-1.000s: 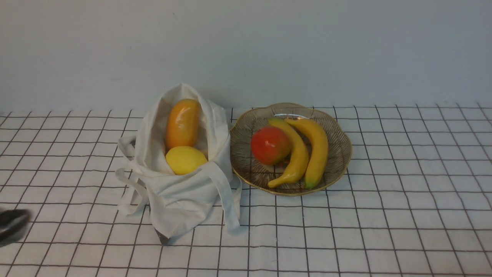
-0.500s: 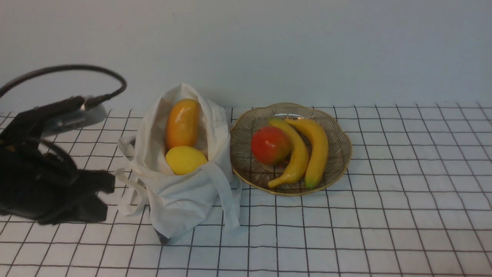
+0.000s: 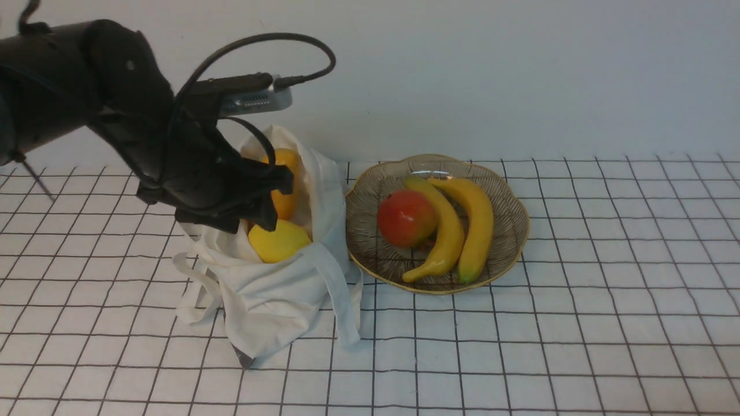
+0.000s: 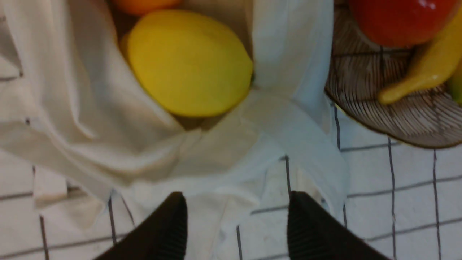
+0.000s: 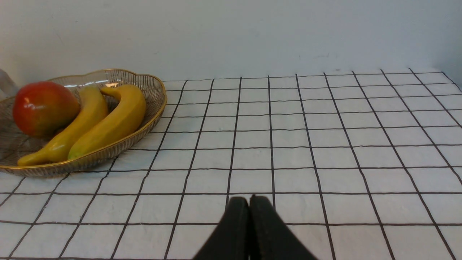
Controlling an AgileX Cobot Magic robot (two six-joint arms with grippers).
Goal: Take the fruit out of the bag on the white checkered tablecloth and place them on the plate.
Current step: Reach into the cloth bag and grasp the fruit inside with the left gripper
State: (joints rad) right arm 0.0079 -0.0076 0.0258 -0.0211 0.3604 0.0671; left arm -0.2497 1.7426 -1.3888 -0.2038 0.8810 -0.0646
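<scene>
The white cloth bag (image 3: 272,294) stands open on the white checkered tablecloth (image 3: 578,323). Inside it are the oblong orange-yellow fruit (image 3: 287,199), partly hidden by my left arm, and the yellow lemon (image 3: 280,242) in front of it. My left gripper (image 3: 276,199) hovers over the bag's mouth, open and empty. In the left wrist view the gripper (image 4: 236,202) is above the bag's front cloth (image 4: 108,119), a little short of the lemon (image 4: 189,61). The glass plate (image 3: 509,254) lies right of the bag. My right gripper (image 5: 249,202) is shut and empty over bare cloth.
The plate holds a round red-and-green fruit (image 3: 406,218) and two bananas (image 3: 462,231). The bag's strap handles (image 3: 338,294) hang down its front and left side. A pale wall (image 3: 462,69) rises behind the table.
My left arm has swung in from the lower left edge and moved right over the bag, now covering part of the orange-yellow fruit. The fruit, bag and plate have not moved.
</scene>
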